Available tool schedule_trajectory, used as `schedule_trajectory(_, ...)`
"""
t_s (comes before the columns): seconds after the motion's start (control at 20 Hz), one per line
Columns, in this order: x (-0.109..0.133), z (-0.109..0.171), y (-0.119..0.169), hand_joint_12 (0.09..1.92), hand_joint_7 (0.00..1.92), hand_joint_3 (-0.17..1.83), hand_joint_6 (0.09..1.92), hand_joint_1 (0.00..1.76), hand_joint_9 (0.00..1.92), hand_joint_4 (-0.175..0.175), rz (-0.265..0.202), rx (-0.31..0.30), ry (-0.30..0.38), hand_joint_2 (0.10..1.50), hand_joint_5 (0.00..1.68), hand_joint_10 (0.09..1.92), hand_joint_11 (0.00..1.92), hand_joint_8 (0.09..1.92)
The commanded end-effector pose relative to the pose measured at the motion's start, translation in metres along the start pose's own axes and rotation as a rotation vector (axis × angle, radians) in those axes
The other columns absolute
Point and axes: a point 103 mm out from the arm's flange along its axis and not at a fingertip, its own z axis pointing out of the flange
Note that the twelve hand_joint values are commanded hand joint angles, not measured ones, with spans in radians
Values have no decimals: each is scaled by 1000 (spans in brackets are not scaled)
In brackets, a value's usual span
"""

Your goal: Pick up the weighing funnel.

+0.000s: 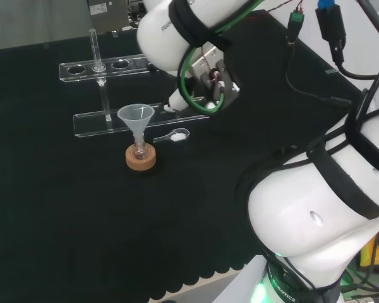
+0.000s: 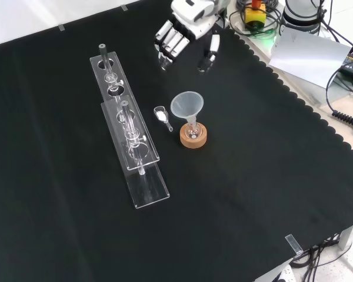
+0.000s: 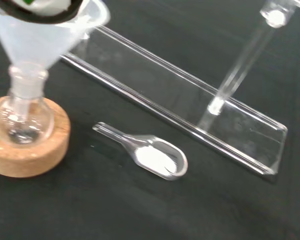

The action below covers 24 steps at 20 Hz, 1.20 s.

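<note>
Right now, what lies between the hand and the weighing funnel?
In the front view, the stretch from the hand to the weighing funnel is bare black cloth.

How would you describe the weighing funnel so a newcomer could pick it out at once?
Find the big funnel standing in a flask on a cork ring. In the front view, the weighing funnel lies between it and the clear rack. Unlike those upright neighbours, it lies flat: a small scoop holding something white.
</note>
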Motion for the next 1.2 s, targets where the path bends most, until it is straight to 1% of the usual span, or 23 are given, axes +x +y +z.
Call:
schedule_trajectory(0.05,-22,22,-7,1320,432,490,87,753,714,-62,52,23,49,686,481,576,372,703)
schedule_trajectory(0.3,-29,46,-3,1309,513,512,87,760,782,-64,83,52,95,691,561,564,417,708)
schedule_trajectory(0.35,-29,52,-1,1307,526,516,87,760,795,-64,79,59,94,694,577,563,427,710)
schedule_trajectory(0.5,-28,70,5,1285,585,528,111,771,848,-66,93,77,135,698,611,548,469,710)
schedule_trajectory(0.65,-29,86,12,1275,629,535,141,790,886,-67,92,95,160,703,652,539,502,712)
schedule_trajectory(0.9,-30,110,26,1253,643,541,185,823,904,-71,95,113,199,696,666,520,544,709)
schedule_trajectory(1.2,-34,135,42,1242,604,539,192,836,875,-73,91,135,233,682,642,506,549,700)
